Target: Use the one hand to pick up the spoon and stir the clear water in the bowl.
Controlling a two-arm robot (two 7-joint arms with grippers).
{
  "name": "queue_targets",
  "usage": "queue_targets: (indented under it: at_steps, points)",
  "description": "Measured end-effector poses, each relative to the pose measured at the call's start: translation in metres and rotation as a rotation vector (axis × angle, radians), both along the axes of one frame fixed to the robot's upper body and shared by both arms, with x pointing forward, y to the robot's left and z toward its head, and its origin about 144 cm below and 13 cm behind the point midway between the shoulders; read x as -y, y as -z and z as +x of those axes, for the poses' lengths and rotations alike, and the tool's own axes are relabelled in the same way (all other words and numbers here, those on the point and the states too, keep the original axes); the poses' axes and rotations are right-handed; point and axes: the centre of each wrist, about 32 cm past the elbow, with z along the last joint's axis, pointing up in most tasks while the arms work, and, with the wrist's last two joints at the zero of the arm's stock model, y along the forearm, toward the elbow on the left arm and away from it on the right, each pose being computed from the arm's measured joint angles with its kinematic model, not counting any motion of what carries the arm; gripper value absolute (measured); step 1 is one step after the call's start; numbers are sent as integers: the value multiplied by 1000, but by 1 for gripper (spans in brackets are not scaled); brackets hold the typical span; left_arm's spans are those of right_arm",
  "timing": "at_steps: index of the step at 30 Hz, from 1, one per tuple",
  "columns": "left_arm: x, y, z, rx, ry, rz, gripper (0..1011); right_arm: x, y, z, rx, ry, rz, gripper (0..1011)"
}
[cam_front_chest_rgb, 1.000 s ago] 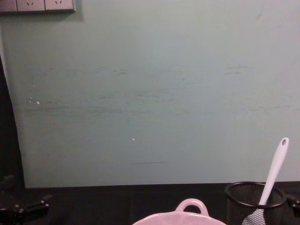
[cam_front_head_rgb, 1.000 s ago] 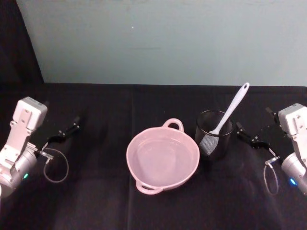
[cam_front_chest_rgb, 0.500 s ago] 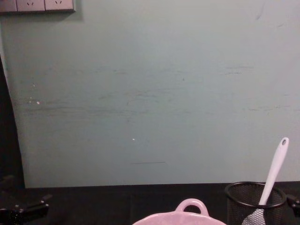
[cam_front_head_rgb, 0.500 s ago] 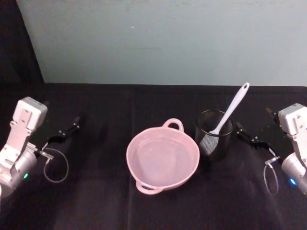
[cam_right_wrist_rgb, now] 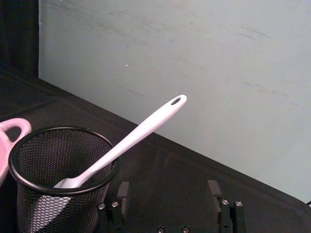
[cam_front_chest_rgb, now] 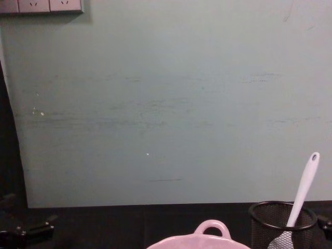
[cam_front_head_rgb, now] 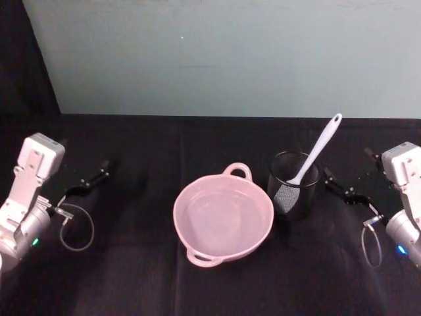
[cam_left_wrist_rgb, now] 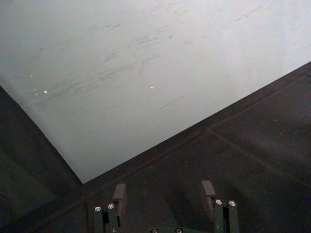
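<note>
Inside mesh cup [cam_front_head_rgb: 296, 201], spoon [cam_front_head_rgb: 317, 150] leans; head view shows whole bowl [cam_front_head_rgb: 176, 212] beside; wrist views show right gripper [cam_right_wrist_rgb: 167, 191], left gripper [cam_left_wrist_rgb: 164, 191] released.

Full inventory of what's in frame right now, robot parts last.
spoon: 1, white, standing head-down in the mesh cup, handle leaning up and away
bowl: 1, pale pink, table centre, water in it
mesh cup: 1, black wire, just right of the bowl
tablecloth: 1, black, under everything
backdrop: 1, pale green, behind the table
sockets: row, white, upper left wall
left gripper: 1, black, far left, open, holding nothing
right gripper: 1, black, right of the mesh cup, open, holding nothing
</note>
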Motion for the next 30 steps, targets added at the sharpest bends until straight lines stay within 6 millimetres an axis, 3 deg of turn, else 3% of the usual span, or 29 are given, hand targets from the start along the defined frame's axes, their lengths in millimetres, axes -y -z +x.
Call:
queue_targets:
  at_steps: [11, 21, 27, 30]
  points:
    - [0, 0, 0, 0, 0, 0, 1005, 0, 0, 0, 0, 1, 0, 1003]
    - [0, 0, 0, 0, 0, 0, 1005, 9, -8, -18, -7, 15, 12, 1003]
    - [0, 0, 0, 0, 0, 0, 1005, 14, -15, -30, -8, 22, 64, 1003]
    - [0, 0, 0, 0, 0, 0, 1005, 18, -22, -35, -28, 13, 177, 1003]
